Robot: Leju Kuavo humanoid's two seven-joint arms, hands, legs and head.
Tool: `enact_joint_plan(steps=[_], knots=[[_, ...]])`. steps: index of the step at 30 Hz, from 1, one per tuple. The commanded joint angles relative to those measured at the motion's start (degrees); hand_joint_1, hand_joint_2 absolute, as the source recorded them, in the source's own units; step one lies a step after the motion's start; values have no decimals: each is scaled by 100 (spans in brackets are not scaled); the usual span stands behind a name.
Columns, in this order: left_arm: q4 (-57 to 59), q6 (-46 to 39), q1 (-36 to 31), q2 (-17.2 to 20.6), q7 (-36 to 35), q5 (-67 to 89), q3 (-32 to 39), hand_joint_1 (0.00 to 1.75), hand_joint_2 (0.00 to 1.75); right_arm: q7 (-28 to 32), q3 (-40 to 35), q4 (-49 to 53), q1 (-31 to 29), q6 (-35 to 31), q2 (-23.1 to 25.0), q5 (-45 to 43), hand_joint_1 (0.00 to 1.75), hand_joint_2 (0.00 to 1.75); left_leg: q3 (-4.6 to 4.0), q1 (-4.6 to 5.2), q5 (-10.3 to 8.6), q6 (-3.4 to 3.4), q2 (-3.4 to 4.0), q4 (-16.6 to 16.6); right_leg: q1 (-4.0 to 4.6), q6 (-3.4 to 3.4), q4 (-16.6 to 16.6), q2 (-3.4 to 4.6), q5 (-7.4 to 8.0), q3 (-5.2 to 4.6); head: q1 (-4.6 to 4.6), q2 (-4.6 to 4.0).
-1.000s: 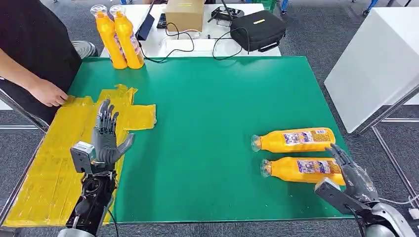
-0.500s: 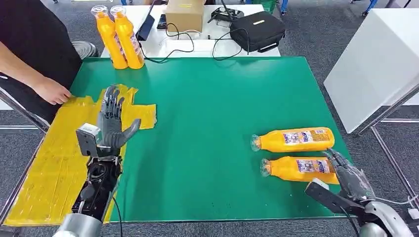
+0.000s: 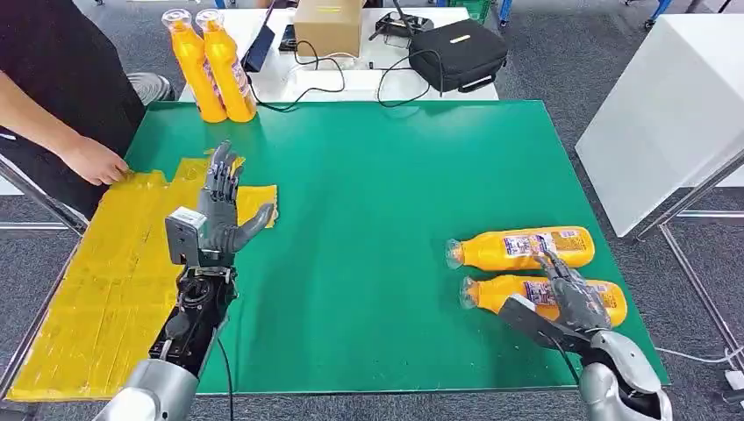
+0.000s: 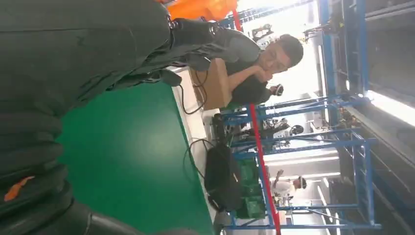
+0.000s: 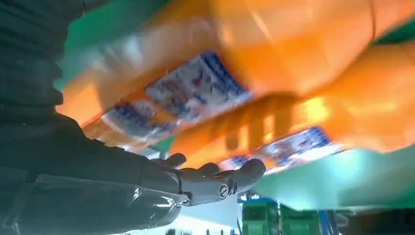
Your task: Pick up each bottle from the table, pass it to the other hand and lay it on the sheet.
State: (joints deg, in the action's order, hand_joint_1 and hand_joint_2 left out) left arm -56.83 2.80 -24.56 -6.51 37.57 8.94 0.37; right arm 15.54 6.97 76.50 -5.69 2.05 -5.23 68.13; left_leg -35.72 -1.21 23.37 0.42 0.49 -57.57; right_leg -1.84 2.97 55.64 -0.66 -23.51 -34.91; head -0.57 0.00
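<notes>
Here, right hand [image 3: 570,294] over near bottle [image 3: 500,294], table edge [image 3: 654,373] close

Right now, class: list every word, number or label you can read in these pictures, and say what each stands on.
None can be read.
Labels on the two lying bottles, far one and near one: blue-and-white print, too small.
The same labels in the right wrist view: blurred.
Standing bottles: no readable text.
Cardboard box: yellow label, too small.

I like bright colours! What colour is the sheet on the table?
Yellow: the sheet shows best in the head view.
</notes>
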Motion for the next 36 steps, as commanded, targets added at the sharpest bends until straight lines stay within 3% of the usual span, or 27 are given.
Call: enact_joint_plan(steps=[1,10,15,20,29,36], knots=[[443,43,-504,-96,-253,6,-34,0,175,-118,9,-800,-624,264,320,112,0,175,16,-3,11,6,10,-6,6,-18,2,18,-3,14,-4,0],[573,1,-590,-189,-297,30,-59,0,175,-181,328,-665,-94,435,468,488,0,175,29,-7,11,4,-17,-3,9,-22,-4,-8,-11,33,-2,0],[665,-79,-542,-168,-231,44,-105,0,175,-34,573,48,470,538,590,544,0,175,22,-4,5,3,-25,3,6,-16,-7,-19,-10,25,0,0],[338,-118,-249,-170,-231,39,-79,0,175,275,1011,1438,1381,936,705,444,0,175,26,0,6,3,-38,5,1,-13,-6,-33,-16,31,-2,0],[352,-95,-291,-218,-232,52,-103,0,175,272,1306,1706,1556,1062,958,628,0,175,33,-3,18,3,-29,-3,6,-25,-1,-24,-20,40,0,0],[646,-100,-557,-275,-251,58,-139,0,175,338,1869,1068,1321,955,1050,1059,0,175,16,-3,6,1,-22,1,4,-9,-8,-22,-5,20,0,0]])
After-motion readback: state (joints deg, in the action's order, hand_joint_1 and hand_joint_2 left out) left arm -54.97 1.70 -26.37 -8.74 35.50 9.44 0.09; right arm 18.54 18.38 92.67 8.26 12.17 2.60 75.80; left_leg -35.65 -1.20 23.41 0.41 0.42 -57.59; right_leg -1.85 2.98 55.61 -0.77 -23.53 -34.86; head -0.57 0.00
